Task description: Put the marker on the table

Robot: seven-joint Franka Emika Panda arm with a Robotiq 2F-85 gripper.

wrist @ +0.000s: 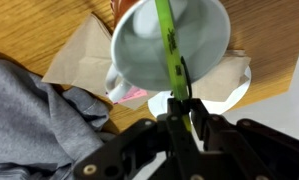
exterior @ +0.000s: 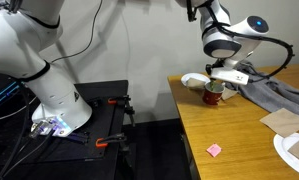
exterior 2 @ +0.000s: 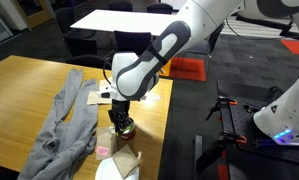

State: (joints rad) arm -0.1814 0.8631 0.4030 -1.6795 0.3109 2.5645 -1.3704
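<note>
In the wrist view my gripper (wrist: 183, 108) is shut on the yellow-green marker (wrist: 169, 45), which stands in the white inside of the red mug (wrist: 169, 40). In both exterior views the gripper (exterior: 215, 85) (exterior 2: 121, 112) hangs straight over the red mug (exterior: 214, 95) (exterior 2: 123, 128), on the light-brown wooden table (exterior: 229, 130) (exterior 2: 29, 90). The marker can be made out in the exterior views.
A grey cloth (exterior 2: 64, 130) (exterior: 274, 92) lies on the table beside the mug. Brown paper (exterior: 287, 120) (wrist: 84, 50), a white plate (exterior: 294, 150) (exterior 2: 111, 170) and a small pink scrap (exterior: 215, 150) lie nearby. The black robot stand (exterior: 84, 120) is off the table's edge.
</note>
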